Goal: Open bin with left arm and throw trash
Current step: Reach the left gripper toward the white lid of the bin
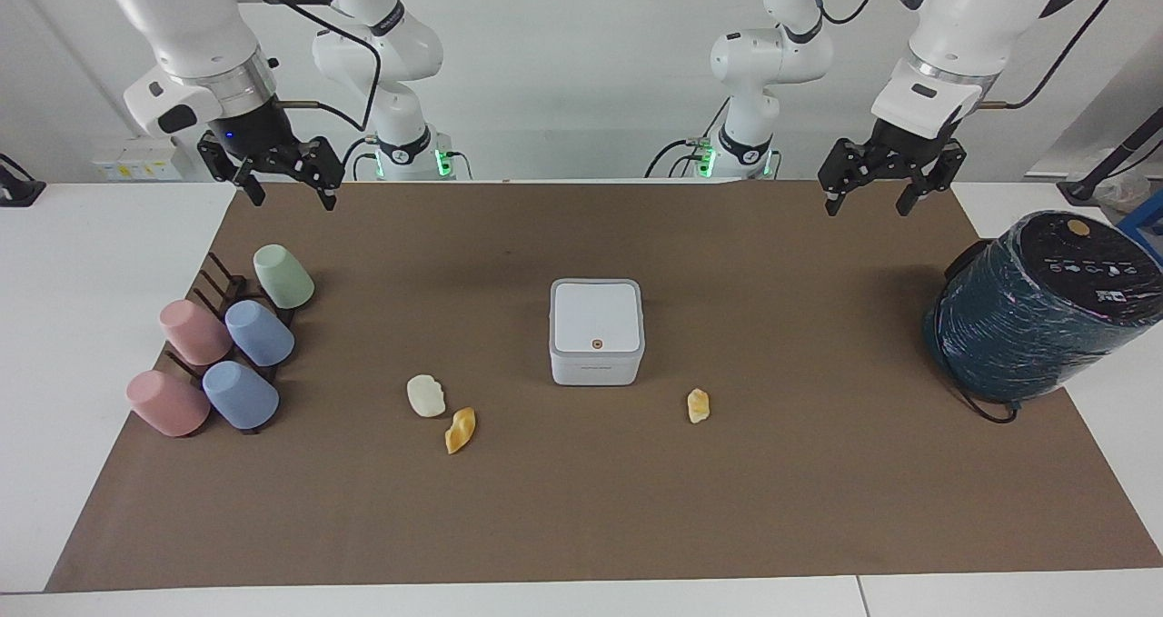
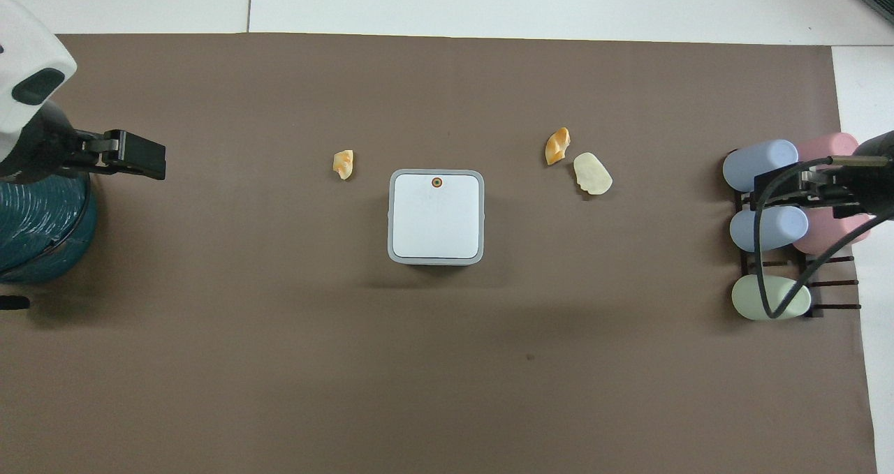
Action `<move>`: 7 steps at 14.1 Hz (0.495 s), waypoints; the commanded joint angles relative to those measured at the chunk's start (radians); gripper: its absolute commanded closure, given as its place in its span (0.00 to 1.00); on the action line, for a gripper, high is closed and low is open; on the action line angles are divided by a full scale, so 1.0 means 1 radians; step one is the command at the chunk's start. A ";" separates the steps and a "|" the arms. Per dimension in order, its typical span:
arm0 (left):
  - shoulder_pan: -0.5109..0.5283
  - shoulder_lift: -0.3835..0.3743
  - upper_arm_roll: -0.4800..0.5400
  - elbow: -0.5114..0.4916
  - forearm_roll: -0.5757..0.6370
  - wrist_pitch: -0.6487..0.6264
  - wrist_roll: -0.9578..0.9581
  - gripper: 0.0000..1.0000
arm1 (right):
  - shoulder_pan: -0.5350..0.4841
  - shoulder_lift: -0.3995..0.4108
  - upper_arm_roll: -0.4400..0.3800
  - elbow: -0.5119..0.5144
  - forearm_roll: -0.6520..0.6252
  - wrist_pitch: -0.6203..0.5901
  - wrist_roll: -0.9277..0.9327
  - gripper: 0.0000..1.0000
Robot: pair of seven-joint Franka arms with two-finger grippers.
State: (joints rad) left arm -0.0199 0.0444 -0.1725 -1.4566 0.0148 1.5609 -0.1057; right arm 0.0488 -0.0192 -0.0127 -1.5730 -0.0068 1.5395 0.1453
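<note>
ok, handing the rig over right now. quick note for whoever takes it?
Left gripper: open, empty, up over the mat's edge at the left arm's end.
Right gripper: open, empty, waiting above the cup rack.
Bin: mid-mat, lid shut.
Trash: cream scrap and yellow scrap together toward the right arm's end, another yellow scrap toward the left arm's end.
Done: nothing.
Left: open the lid, bin all three.

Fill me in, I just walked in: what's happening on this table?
Nothing is being handled yet. The bin sits shut mid-table, and three trash scraps lie on the mat, farther from the robots than it. The left hand hangs open in the air near the teal cylinder. The right hand waits open above the cup rack.
</note>
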 commanded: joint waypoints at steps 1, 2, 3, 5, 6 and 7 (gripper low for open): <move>-0.018 -0.057 0.001 -0.089 0.014 0.065 -0.009 0.00 | -0.010 -0.021 0.007 -0.022 0.002 0.001 -0.001 0.00; -0.041 -0.063 0.001 -0.117 0.014 0.121 -0.044 0.11 | -0.010 -0.021 0.007 -0.022 0.002 0.001 -0.001 0.00; -0.052 -0.075 -0.001 -0.146 0.010 0.161 -0.110 0.44 | -0.010 -0.021 0.007 -0.022 0.002 0.001 -0.001 0.00; -0.087 -0.090 -0.002 -0.206 -0.001 0.259 -0.201 0.89 | -0.010 -0.021 0.007 -0.022 0.002 0.001 -0.001 0.00; -0.104 -0.090 -0.002 -0.226 -0.024 0.307 -0.219 0.98 | -0.010 -0.021 0.007 -0.022 0.002 0.001 -0.003 0.00; -0.112 -0.090 -0.002 -0.240 -0.062 0.349 -0.248 1.00 | -0.010 -0.021 0.007 -0.022 0.002 0.001 -0.001 0.00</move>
State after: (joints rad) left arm -0.1077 0.0002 -0.1850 -1.6105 -0.0055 1.8174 -0.2996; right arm 0.0488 -0.0192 -0.0127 -1.5730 -0.0068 1.5395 0.1453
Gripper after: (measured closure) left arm 0.559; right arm 0.000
